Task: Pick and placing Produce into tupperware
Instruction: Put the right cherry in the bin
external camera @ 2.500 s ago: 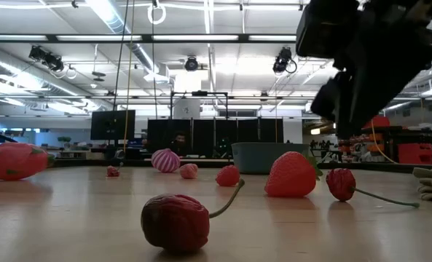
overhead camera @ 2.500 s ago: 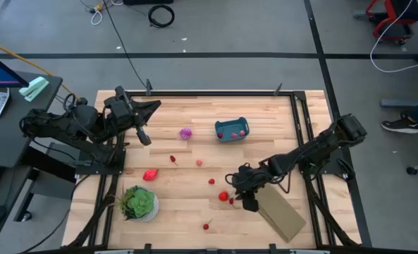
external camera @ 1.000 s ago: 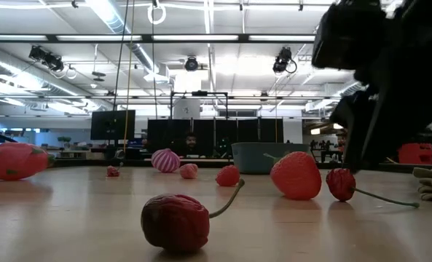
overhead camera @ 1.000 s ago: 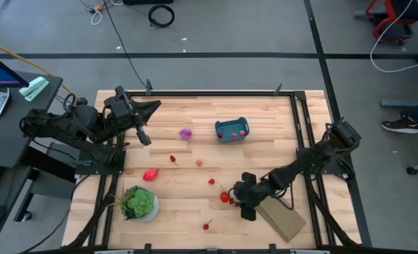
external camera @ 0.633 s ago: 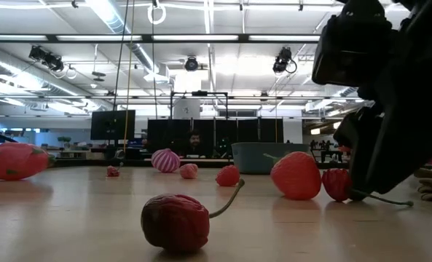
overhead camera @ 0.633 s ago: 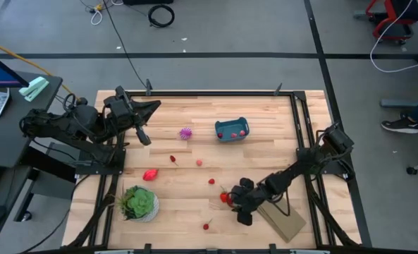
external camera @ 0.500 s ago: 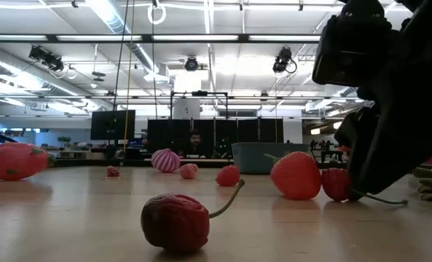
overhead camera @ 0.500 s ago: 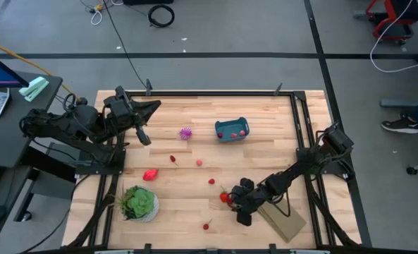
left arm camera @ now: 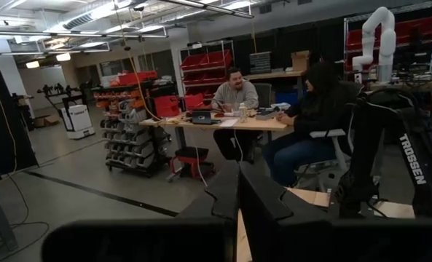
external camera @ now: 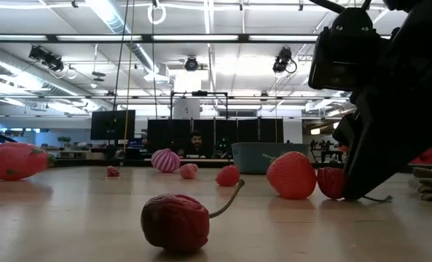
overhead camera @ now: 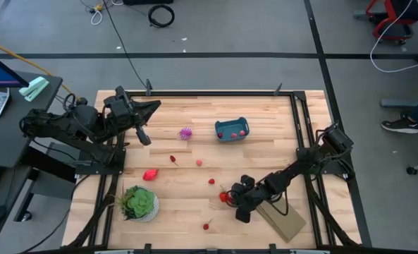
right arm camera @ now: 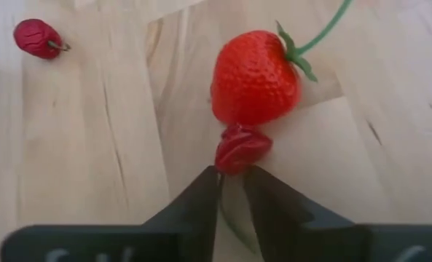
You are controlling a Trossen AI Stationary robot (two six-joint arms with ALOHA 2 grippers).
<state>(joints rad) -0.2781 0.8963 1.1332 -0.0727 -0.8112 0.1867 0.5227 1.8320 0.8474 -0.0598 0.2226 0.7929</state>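
Note:
My right gripper (right arm camera: 232, 178) is down at the table's near middle, narrowed on a small dark red cherry (right arm camera: 241, 148) that lies against a red strawberry (right arm camera: 256, 76). The teal tupperware (overhead camera: 231, 130) stands at the far middle with red pieces inside. More produce lies loose on the wood: a spiky purple piece (overhead camera: 186, 132), a larger red piece (overhead camera: 150, 174), small red ones (overhead camera: 211, 181) and another cherry (external camera: 175, 222). My left gripper (overhead camera: 144, 135) hangs shut and with nothing in it above the far left corner. My right gripper has its two fingertips (right arm camera: 205, 182) on the cherry's stem end (right arm camera: 234, 166), with the green stem running back through the narrow gap between them. The fingers slant down from the table's right side. The cherry rests on the table, touching the strawberry.
A flat tan block (overhead camera: 280, 215) lies just right of my right gripper, near the front edge. A green plant in a white pot (overhead camera: 139, 203) stands at the near left. People sit at a desk (left arm camera: 234, 94) in the room beyond the table.
My right gripper has sunk to the table top and drawn in against the cherry from its right. The cherry has slid a little toward the strawberry and now lies against it.

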